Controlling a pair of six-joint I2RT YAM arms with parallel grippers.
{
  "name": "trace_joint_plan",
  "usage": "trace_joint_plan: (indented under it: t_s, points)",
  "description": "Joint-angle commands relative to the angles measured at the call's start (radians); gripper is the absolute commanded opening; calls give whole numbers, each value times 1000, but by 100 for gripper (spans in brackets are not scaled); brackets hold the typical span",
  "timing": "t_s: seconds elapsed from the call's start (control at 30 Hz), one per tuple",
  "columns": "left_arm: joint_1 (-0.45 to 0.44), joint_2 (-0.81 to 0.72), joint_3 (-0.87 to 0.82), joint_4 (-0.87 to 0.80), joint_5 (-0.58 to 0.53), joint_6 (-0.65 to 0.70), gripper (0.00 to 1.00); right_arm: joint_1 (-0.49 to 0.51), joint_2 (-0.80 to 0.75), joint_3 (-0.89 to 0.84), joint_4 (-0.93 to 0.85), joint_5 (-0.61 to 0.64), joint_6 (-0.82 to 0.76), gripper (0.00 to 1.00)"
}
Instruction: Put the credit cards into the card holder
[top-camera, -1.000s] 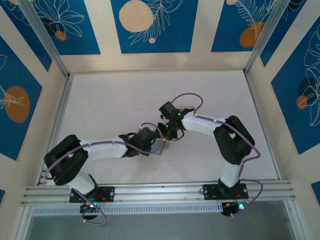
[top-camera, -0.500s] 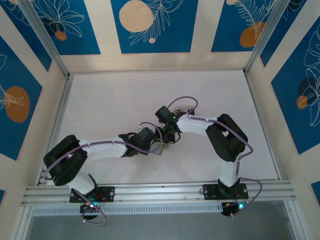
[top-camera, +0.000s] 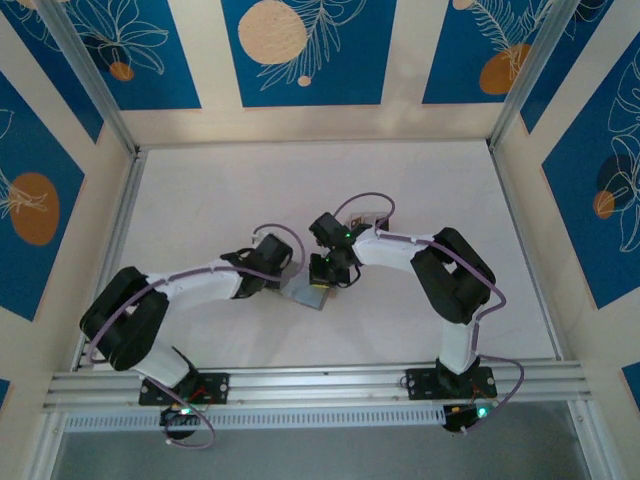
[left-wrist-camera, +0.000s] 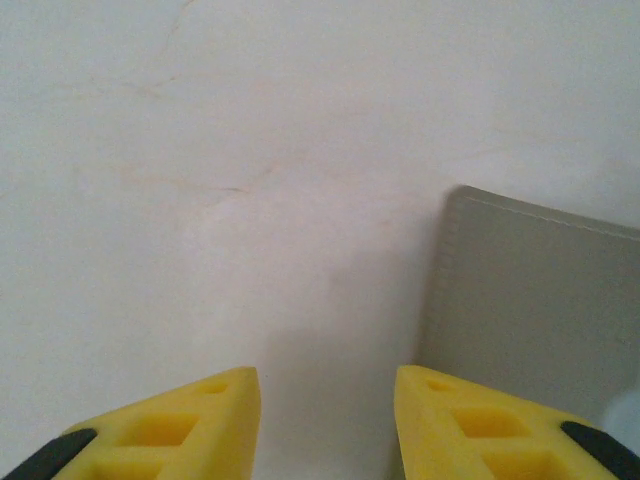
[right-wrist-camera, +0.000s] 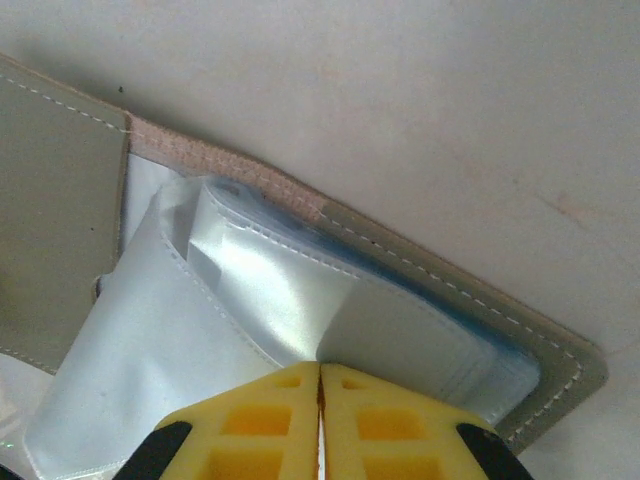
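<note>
The card holder (top-camera: 314, 297) lies open on the white table, grey outside with a silvery blue inside. My right gripper (top-camera: 322, 279) stands over it. In the right wrist view its yellow fingers (right-wrist-camera: 320, 378) are shut tight, tips against the inner sleeves (right-wrist-camera: 250, 290). No credit card shows in the sleeve pocket beside the fingertips. My left gripper (top-camera: 283, 279) is just left of the holder. In the left wrist view it (left-wrist-camera: 325, 385) is open over bare table, its right finger at the edge of the grey flap (left-wrist-camera: 535, 300).
A metal rail (top-camera: 320, 380) runs along the near edge by the arm bases. Blue-patterned walls (top-camera: 300, 60) close in the table on three sides. White tabletop (top-camera: 220, 200) stretches behind and to the sides of the holder.
My left gripper has let go, opened wider and drawn back up and left, uncovering the holder. My right gripper has shut and come down slightly over the holder.
</note>
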Motion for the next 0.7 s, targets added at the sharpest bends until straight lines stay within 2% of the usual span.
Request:
trace_joint_plan:
  t_s: [0.0,0.3,0.47,0.67]
  points:
    - [77,-32,-46,28,127,-11,40,8,20,25,-90,58,-28,11]
    - [64,-4,-63,36,264,59,33,21,19,118,-147,76,-54,16]
    - [19,6,-80,52,279,28,32,34,69,222,-181,63,-68,21]
    - [11,-38,-132,65,298,-51,32,46,139,296,-183,25,-76,27]
